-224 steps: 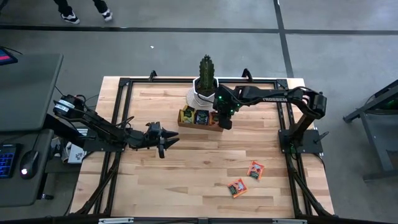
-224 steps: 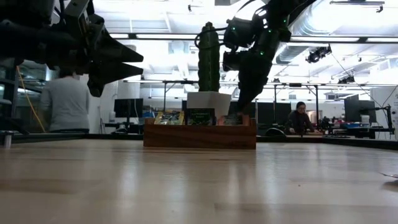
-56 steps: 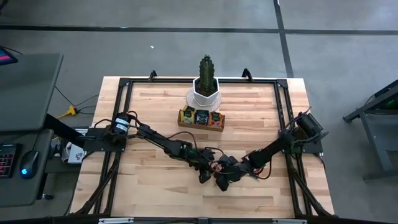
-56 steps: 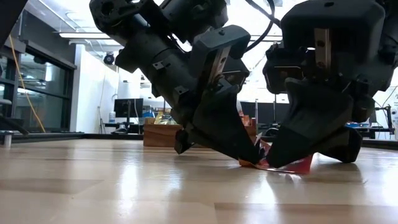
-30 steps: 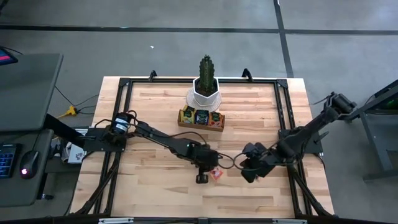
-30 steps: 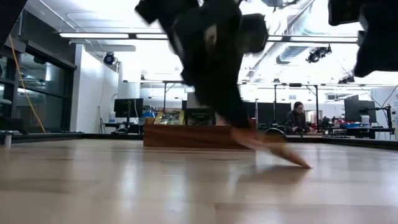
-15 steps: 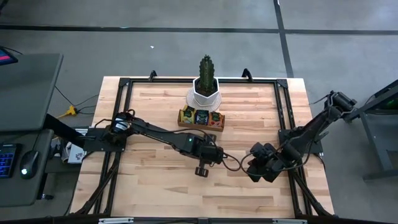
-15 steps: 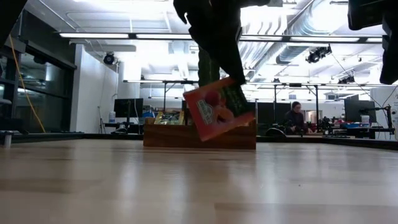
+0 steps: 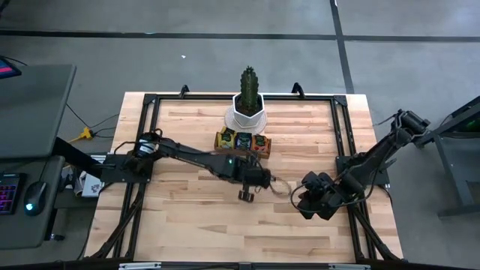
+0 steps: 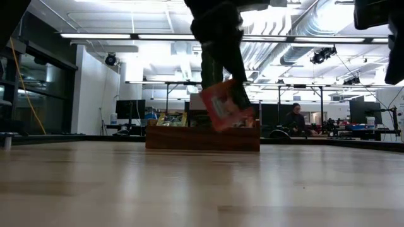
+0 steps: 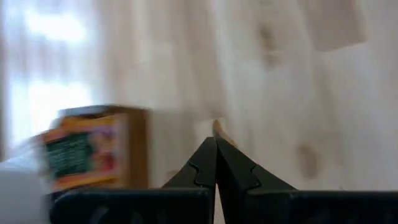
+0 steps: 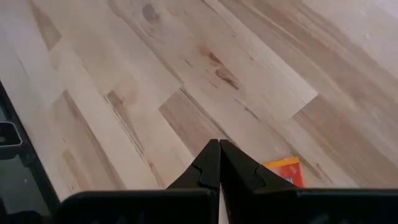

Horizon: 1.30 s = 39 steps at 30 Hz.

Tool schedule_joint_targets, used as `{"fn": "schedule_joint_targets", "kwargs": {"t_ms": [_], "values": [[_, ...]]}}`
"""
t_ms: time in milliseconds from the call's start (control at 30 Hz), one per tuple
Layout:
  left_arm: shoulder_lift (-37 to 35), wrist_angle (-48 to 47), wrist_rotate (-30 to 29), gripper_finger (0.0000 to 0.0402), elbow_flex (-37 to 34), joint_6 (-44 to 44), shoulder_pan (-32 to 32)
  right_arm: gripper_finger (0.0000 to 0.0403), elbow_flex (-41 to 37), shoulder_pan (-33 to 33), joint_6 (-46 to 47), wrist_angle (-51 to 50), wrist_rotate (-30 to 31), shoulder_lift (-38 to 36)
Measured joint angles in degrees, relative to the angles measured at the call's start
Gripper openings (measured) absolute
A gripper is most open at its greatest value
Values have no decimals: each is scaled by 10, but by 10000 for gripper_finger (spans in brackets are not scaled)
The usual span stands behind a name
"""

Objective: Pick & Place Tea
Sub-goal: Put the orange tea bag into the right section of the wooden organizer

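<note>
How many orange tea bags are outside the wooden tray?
2. One tea bag hangs pinched in the left hand above the table. The other tea bag lies on the table beside the right hand. More may be hidden.

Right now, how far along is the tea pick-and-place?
Done: the wooden tray already holds stored sachets in its compartments. In hand: the left end effector is shut on an orange-red sachet, lifted off the table in front of the tray and not yet placed. Left: a second sachet, orange, lies on the table by the shut, empty right end effector; no other loose one shows.
</note>
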Motion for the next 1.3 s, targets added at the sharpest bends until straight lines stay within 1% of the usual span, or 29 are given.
{"fn": "schedule_joint_targets", "kwargs": {"t_ms": [33, 133, 200, 267, 367, 433, 500, 700, 800, 867, 967, 1033, 1133, 1267, 1300], "values": [[-8, -3, -8, 0, 0, 6, 5, 0, 0, 3, 4, 0, 1, 0], [-28, 32, -17, 0, 3, 27, 27, 0, -3, 19, 24, 1, 13, 0], [-44, 27, -23, 0, 0, 40, 39, 0, -14, 31, 44, 5, 15, 0], [-51, 72, -21, 0, 2, 59, 53, 0, -24, 45, 63, 9, 15, 0], [-66, 94, -5, 0, 0, 87, 69, 0, -31, 60, 78, 15, 28, 0], [-70, 135, 13, 0, 1, 97, 81, 0, -32, 65, 80, 17, 35, 0], [-71, 142, 23, 0, 2, 104, 92, 0, -32, 67, 77, 17, 39, 0], [-69, 184, 50, 0, 1, 105, 117, 0, -32, 67, 74, 18, 43, 0], [-69, 193, 56, 0, 1, 105, 126, 0, -32, 67, 71, 19, 43, 0], [-81, 191, 63, 0, -1, 107, 130, 0, -32, 67, 66, 20, 44, 0], [-93, 243, 74, 0, -6, 109, 132, 0, -32, 67, 59, 22, 48, 0], [-106, 241, 98, 0, -16, 109, 135, 0, -32, 67, 56, 22, 52, 0], [-113, 296, 109, 0, -22, 109, 140, 0, -32, 67, 44, 21, 52, 0], [-129, 309, 137, 0, -39, 105, 153, 0, -33, 67, 33, 21, 60, 0], [-132, 334, 147, 0, -46, 105, 158, 0, -33, 67, 29, 21, 62, 0]]}}
